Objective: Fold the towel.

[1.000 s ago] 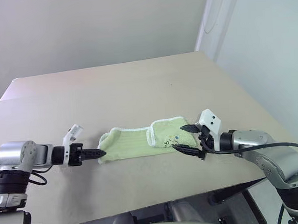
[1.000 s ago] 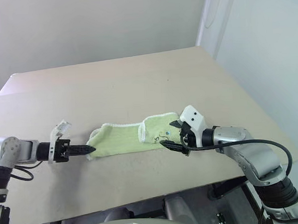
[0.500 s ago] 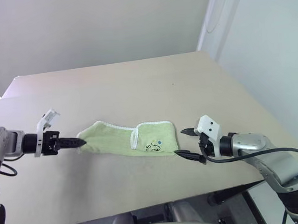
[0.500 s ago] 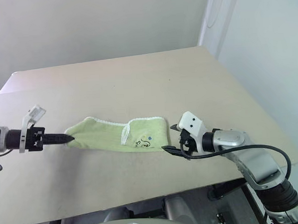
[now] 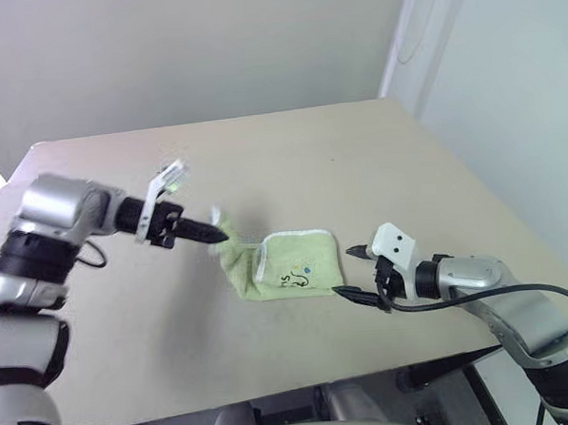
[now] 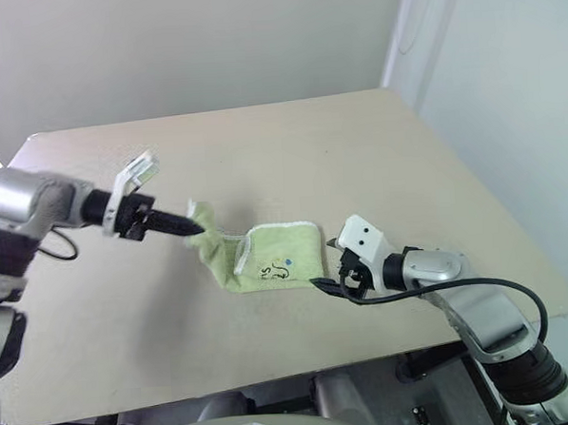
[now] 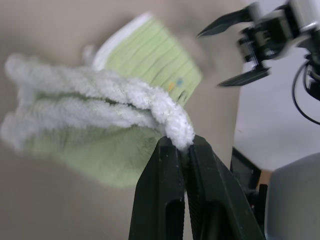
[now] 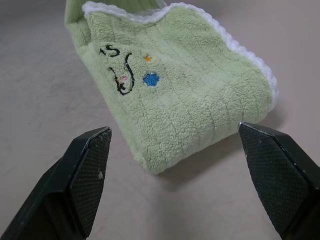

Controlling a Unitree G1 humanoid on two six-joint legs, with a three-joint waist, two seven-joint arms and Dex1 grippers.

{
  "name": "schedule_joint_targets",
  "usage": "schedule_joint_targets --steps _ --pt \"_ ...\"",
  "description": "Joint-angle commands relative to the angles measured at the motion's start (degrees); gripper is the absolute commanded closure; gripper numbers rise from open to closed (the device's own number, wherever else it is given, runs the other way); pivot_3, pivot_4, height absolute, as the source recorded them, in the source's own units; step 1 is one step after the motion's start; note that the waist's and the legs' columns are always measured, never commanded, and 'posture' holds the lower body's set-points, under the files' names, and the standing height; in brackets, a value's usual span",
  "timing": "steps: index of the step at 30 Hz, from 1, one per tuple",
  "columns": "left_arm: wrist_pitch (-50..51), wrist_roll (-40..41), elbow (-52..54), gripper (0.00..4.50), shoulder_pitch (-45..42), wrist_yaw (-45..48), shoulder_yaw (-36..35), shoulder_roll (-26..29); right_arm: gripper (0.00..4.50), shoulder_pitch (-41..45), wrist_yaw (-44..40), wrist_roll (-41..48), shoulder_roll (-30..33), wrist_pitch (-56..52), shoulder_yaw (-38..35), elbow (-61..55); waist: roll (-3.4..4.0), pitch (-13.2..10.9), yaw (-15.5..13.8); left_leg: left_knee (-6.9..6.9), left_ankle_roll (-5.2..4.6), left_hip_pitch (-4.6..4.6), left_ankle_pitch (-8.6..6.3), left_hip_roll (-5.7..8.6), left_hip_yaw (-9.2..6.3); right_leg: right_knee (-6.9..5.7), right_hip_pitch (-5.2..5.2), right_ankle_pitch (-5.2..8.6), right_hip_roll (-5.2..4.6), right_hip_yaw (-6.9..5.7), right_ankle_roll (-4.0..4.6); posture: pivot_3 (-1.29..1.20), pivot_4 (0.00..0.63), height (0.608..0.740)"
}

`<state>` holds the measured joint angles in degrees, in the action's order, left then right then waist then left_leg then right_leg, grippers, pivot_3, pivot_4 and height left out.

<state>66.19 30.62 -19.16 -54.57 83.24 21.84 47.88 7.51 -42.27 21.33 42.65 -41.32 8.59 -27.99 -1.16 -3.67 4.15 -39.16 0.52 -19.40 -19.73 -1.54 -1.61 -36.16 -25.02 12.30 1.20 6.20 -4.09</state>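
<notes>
Left gripper (image 5: 217, 237) is clamped on the towel (image 5: 287, 265) corner, arm reaching in from 9 o'clock, lifting that end off the table (image 5: 358, 161). Right gripper (image 5: 356, 273) sits spread wide at the towel's 3 o'clock, holding nothing.

The towel (image 5: 285, 267) lies on the table (image 5: 358, 161) toward its near edge, between the 2 grippers, with its left end lifted off the surface and its right, folded part resting flat. The left gripper (image 5: 215, 233) is at the towel's upper left, above the table, its fingers (image 7: 172, 175) pinched together on the raised edge of the cloth. The right gripper (image 5: 352, 272) sits just beside the towel's right end, low over the table and apart from the cloth, its 2 fingers (image 8: 87, 165) spread wide, 1 to each side of that end.
</notes>
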Motion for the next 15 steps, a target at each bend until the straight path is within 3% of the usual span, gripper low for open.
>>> schedule_joint_targets --steps 1,7,15 --pt "-5.36 -3.97 -2.90 4.31 -3.82 5.00 4.54 -2.76 0.24 -0.76 1.78 0.14 -0.72 -0.71 -1.63 -3.32 0.02 -0.01 -0.10 0.01 0.00 0.00 0.00 0.00 -0.01 0.00 0.00 0.00 0.01 0.00 0.00 0.00 0.000 0.712" --pt "-13.66 -6.60 -8.17 4.31 -9.52 9.26 12.36 -10.90 0.24 -5.16 4.87 0.61 -0.82 -2.50 -4.66 -6.96 -0.03 -0.04 -0.91 -0.02 0.00 -0.08 0.00 0.00 -0.04 0.00 -0.03 0.00 0.02 0.00 0.00 0.00 0.000 0.712" --pt "-24.57 -9.09 -20.55 4.31 -14.31 9.26 16.59 -22.87 0.24 -10.51 8.67 0.41 -1.18 -5.00 -7.63 -11.47 -0.04 -0.05 -1.21 -0.05 -0.01 -0.07 0.00 0.06 0.01 -0.01 0.05 0.01 0.05 0.15 -0.01 0.00 0.000 0.712"
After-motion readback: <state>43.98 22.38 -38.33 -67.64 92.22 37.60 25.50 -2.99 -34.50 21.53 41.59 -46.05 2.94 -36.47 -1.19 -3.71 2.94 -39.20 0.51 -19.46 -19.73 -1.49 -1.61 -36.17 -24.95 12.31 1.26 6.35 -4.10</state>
